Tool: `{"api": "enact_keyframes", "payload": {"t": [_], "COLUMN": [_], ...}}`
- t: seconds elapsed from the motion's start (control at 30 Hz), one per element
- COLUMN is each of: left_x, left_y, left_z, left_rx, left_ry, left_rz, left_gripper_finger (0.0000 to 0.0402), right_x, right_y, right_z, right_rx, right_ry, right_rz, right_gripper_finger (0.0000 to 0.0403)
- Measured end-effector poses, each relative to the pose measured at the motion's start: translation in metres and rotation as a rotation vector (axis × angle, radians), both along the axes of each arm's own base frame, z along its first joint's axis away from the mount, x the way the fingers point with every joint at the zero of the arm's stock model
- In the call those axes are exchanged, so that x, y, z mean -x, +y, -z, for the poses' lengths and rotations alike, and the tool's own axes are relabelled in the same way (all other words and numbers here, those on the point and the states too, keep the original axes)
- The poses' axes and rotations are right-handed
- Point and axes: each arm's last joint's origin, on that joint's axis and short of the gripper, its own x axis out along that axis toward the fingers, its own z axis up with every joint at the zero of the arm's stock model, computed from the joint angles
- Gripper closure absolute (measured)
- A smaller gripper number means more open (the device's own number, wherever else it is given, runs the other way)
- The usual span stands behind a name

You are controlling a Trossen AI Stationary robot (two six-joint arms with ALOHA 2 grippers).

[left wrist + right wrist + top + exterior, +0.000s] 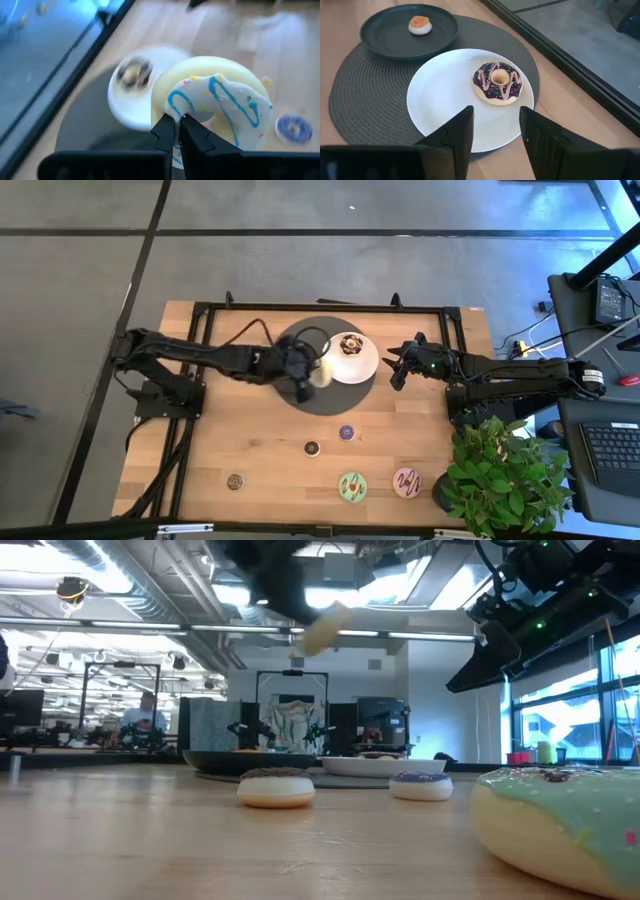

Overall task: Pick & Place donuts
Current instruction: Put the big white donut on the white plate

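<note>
My left gripper [305,377] hangs over the dark round mat [330,398], shut on a white-iced donut with blue squiggles [215,102], also visible in the low view [325,628]. A chocolate donut [497,82] lies on the white plate [445,100]. An orange mini donut [419,24] sits on the black plate [385,35]. My right gripper [495,125] is open, just right of the white plate. On the near table lie a purple mini [346,432], a brown mini [312,448], another mini [235,481], a green donut [352,486] and a pink donut [406,481]. My left gripper pinches the white-iced donut at its outer rim [172,107] between the two fingers [165,131]. The donut is lifted clear of the mat and sticks out tilted beyond the fingertips, its iced face toward the wrist camera.
A potted plant [500,470] stands at the table's near right corner. A black frame [320,307] runs around the table's far edge and sides. The bare wood between the mat and the near donuts [260,420] is free.
</note>
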Motion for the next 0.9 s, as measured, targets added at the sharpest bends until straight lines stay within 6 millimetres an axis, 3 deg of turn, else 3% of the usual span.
{"api": "enact_keyframes", "payload": {"t": [0.13, 0.3, 0.5, 0.7, 0.9], "left_x": [-0.033, -0.074, -0.108, -0.127, -0.13], "left_y": [0.02, 0.048, 0.077, 0.093, 0.104], "left_z": [0.008, 0.024, 0.048, 0.076, 0.098], "left_rx": [-0.027, 0.07, 0.113, 0.203, 0.224], "left_ry": [0.025, 0.123, 0.21, 0.22, 0.257], "left_rz": [-0.001, 0.022, -0.017, -0.026, -0.07], "left_gripper_finger": [0.0392, 0.0393, 0.0393, 0.0391, 0.039], "right_x": [0.0, 0.0, 0.0, 0.0, 0.0], "right_y": [0.0, 0.0, 0.0, 0.0, 0.0], "right_z": [0.0, 0.0, 0.0, 0.0, 0.0], "right_rx": [0.005, 0.005, 0.012, 0.017, 0.018], "right_ry": [0.003, 0.004, 0.008, 0.012, 0.014], "right_rz": [-0.003, -0.003, -0.007, -0.01, -0.011], "right_gripper_finger": [0.0242, 0.0242, 0.0242, 0.0242, 0.0242]}}
